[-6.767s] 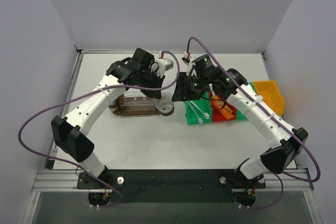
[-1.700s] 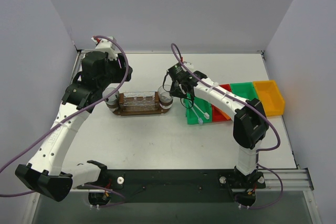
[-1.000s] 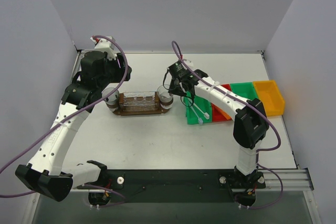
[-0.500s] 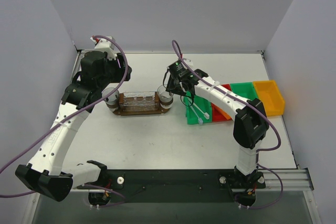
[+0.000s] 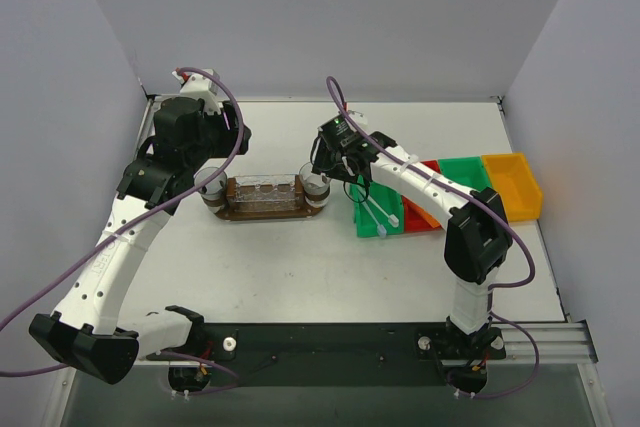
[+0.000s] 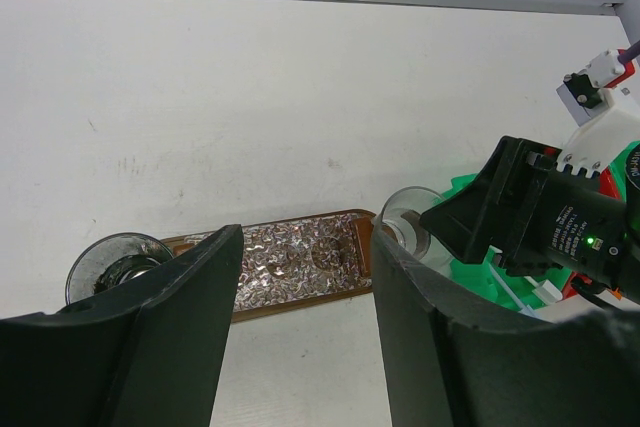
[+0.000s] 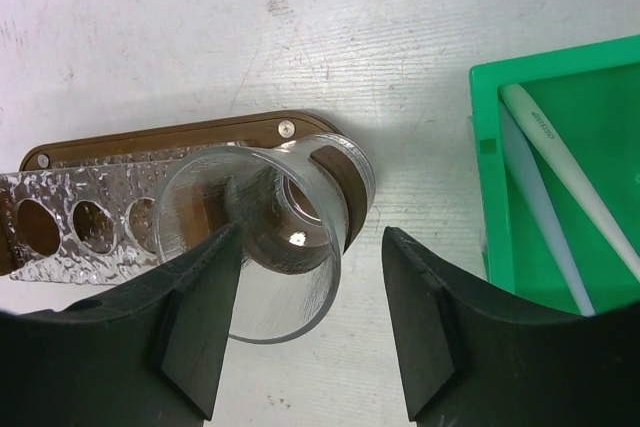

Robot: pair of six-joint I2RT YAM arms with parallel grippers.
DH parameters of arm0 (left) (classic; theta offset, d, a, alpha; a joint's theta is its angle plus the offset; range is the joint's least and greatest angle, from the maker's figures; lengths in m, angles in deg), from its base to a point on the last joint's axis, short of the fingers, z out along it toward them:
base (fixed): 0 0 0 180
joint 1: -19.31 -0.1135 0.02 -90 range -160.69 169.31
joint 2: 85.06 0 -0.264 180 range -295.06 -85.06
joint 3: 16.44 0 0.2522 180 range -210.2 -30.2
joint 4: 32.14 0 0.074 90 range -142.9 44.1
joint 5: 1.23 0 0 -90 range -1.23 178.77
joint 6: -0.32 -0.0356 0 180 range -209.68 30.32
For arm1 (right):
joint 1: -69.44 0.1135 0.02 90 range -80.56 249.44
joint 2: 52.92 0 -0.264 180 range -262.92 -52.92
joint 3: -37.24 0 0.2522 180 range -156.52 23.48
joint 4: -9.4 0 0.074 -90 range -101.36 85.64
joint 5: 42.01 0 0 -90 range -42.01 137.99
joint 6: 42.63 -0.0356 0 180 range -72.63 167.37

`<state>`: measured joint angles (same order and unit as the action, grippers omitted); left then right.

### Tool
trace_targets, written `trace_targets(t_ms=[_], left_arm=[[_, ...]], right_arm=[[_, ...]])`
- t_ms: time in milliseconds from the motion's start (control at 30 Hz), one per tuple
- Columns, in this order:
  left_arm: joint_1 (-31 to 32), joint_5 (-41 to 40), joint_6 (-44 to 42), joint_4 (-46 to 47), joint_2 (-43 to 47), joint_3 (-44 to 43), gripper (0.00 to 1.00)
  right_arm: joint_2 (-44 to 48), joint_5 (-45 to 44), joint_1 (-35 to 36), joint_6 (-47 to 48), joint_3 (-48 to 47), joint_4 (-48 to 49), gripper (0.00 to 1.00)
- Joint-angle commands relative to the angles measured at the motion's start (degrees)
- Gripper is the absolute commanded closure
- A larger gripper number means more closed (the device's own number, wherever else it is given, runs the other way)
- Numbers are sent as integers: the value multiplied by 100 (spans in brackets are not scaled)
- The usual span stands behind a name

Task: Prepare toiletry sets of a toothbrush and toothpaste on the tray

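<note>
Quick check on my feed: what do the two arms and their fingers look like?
The left arm and right arm have white links with black joints, each with a purple cable. The fingers are broad, matte dark wedges. The right gripper has a black body with a green light.

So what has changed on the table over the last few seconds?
The left gripper swung off the tray's middle to its left end, open. The right gripper came down to the clear cup at the tray's right end, jaws open either side. Nothing gripped. Tray, bin and toothbrushes stayed put.
</note>
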<state>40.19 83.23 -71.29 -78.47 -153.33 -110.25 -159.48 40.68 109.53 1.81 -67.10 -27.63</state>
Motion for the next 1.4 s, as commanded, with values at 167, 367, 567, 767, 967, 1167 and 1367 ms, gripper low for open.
trace_targets(t_ms=[167,367,567,767,967,1167,1367], left_arm=[[-49,-70,103,138,59,7,37],[-67,-61,121,120,59,7,36],[-76,62,59,111,86,-28,36],[-76,176,42,111,86,33,36],[-76,229,121,94,112,200,36],[-67,264,165,32,16,130,36],[-32,378,191,41,-55,51,36]], right_arm=[[478,-534,60,258,-39,339,44],[856,-675,60,302,129,736,45],[1435,-334,-256,373,348,745,46],[2437,843,-1098,443,1270,500,52],[4106,1126,-2143,39,3191,200,59],[5338,1600,-3077,-541,4522,260,61],[5471,2373,-3991,-489,5279,445,62]])
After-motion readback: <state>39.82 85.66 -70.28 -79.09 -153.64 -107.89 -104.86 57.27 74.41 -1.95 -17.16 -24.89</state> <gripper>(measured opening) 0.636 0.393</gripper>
